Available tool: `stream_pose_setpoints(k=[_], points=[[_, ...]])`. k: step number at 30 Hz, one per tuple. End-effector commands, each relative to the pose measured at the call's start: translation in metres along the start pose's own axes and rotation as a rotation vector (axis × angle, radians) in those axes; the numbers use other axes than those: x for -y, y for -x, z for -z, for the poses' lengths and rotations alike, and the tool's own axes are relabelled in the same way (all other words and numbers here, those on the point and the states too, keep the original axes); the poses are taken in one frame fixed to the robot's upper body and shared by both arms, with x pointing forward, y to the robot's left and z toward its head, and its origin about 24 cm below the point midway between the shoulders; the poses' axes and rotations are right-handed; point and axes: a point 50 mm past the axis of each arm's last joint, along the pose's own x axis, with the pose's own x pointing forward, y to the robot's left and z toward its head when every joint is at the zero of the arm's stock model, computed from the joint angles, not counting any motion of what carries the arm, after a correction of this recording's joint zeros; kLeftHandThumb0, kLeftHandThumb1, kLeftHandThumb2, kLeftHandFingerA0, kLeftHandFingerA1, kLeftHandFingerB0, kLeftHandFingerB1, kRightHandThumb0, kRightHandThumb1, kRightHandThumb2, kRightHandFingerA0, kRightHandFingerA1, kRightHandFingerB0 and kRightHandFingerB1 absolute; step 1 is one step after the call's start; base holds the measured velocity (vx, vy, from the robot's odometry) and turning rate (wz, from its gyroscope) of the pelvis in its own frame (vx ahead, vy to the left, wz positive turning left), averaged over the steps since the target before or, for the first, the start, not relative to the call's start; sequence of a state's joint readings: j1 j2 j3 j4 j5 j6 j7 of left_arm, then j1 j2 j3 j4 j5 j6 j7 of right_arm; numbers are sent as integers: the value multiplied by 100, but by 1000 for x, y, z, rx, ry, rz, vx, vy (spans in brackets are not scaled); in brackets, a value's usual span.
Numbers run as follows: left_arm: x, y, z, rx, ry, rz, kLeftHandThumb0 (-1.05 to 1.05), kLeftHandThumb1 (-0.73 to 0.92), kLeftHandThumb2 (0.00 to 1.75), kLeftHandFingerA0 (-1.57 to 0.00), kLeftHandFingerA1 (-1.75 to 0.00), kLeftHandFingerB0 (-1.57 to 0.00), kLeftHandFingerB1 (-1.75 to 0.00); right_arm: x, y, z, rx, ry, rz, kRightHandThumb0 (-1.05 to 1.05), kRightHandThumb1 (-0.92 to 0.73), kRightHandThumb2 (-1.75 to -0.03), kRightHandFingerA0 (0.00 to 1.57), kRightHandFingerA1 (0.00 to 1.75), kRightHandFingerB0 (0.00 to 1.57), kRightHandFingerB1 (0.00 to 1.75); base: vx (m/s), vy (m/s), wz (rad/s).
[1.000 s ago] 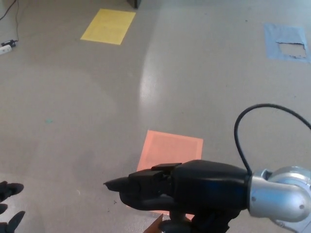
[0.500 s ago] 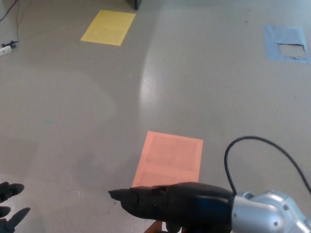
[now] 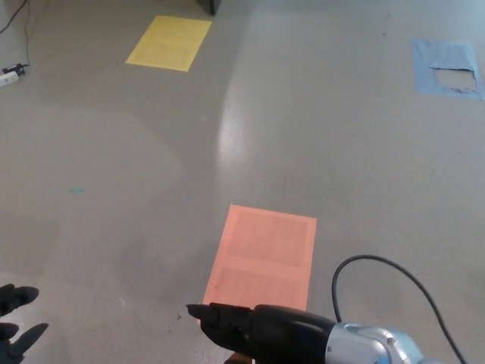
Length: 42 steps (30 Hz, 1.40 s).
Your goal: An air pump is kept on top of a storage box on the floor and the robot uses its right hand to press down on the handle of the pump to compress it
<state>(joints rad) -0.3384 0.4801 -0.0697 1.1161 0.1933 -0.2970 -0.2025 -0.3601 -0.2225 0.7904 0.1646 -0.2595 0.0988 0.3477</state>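
My right hand [image 3: 265,337] lies low at the bottom edge of the head view, black, pointing left, with the silver wrist [image 3: 371,347] and a black cable loop [image 3: 379,262] behind it. A small brown sliver [image 3: 239,358], perhaps the storage box, peeks out just under it. The air pump and its handle are hidden below the frame. Whether the right hand grips anything does not show. My left hand [image 3: 15,322] shows only as black fingertips at the bottom left corner, spread apart and holding nothing.
Grey floor fills the view. An orange sheet [image 3: 261,254] lies just beyond my right hand, a yellow sheet [image 3: 169,42] at the far left, a torn blue patch [image 3: 447,67] at the far right. A white power strip [image 3: 9,74] sits at the left edge.
My right hand and wrist have sunk steadily towards the bottom edge, uncovering more of the orange sheet. The left hand has stayed put.
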Motion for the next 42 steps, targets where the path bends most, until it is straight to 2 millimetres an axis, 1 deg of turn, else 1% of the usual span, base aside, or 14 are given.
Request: stream_pose_setpoints(k=[1, 14, 15, 18, 19, 24, 25, 27, 28, 29, 30, 38, 39, 42], points=[[-12, 3, -1, 16, -42, -41, -55, 84, 64, -31, -36, -19, -29, -35, -17, 77, -327, 67, 93, -92, -79, -116, 0, 13, 0, 10, 0, 0, 0], [-12, 2, -3, 24, -39, -35, -55, 84, 64, -31, -35, -21, -30, -42, -20, 99, -471, 31, 121, -81, -71, -109, 7, 33, 5, 24, 0, 0, 0], [-12, 2, -3, 24, -43, -35, -55, 84, 65, -31, -35, -21, -30, -43, -20, 100, -478, 36, 120, -81, -90, -68, 11, 26, 5, 23, 0, 0, 0], [-13, 2, -4, 25, -47, -36, -55, 84, 64, -32, -35, -21, -30, -47, -21, 101, -502, 60, 113, -82, -91, -67, 12, 27, 5, 24, 0, 0, 0], [-13, 2, -4, 25, -47, -35, -55, 84, 65, -32, -35, -21, -30, -48, -21, 102, -512, 69, 109, -76, -68, -109, 4, 41, 2, 29, 0, 0, 0], [-13, 1, -6, 25, -51, -29, -54, 85, 65, -29, -34, -21, -30, -52, -23, 103, -534, 91, 93, -76, -67, -108, 4, 41, 3, 31, 0, 0, 0], [-13, 1, -6, 26, -52, -31, -55, 84, 65, -31, -35, -22, -30, -54, -23, 103, -541, 94, 86, -87, -72, -85, 11, 32, 7, 23, 0, 0, 0], [-14, 1, -7, 27, -57, -34, -55, 84, 65, -30, -34, -22, -30, -53, -24, 103, -546, 96, 84, -86, -71, -84, 11, 32, 7, 23, 0, 0, 0], [-15, 1, -7, 27, -57, -36, -54, 84, 65, -30, -34, -23, -30, -53, -24, 103, -549, 105, 80, -81, -88, -68, 14, 26, 9, 22, 0, 0, 0], [-15, 1, -7, 27, -55, -37, -54, 84, 65, -30, -34, -23, -30, -54, -25, 103, -550, 111, 78, -81, -88, -68, 14, 26, 9, 22, 0, 0, 0], [-16, 1, -8, 28, -52, -39, -54, 84, 65, -30, -34, -23, -30, -53, -25, 102, -549, 120, 77, -78, -67, -108, 4, 42, 2, 30, 0, 0, 0], [-18, -1, -11, 33, -39, -45, -53, 83, 64, -30, -34, -23, -31, -46, -28, 100, -548, 133, 86, -77, -66, -107, 5, 41, 3, 30, 0, 0, 0], [-17, 0, -9, 28, -41, -42, -53, 83, 64, -30, -34, -23, -30, -48, -29, 100, -548, 133, 81, -88, -71, -85, 11, 32, 7, 22, 0, 0, 0], [-16, 1, -8, 30, -32, -37, -52, 83, 65, -30, -35, -23, -31, -49, -29, 98, -536, 123, 89, -82, -68, -106, 8, 40, 6, 28, 0, 0, 0]])
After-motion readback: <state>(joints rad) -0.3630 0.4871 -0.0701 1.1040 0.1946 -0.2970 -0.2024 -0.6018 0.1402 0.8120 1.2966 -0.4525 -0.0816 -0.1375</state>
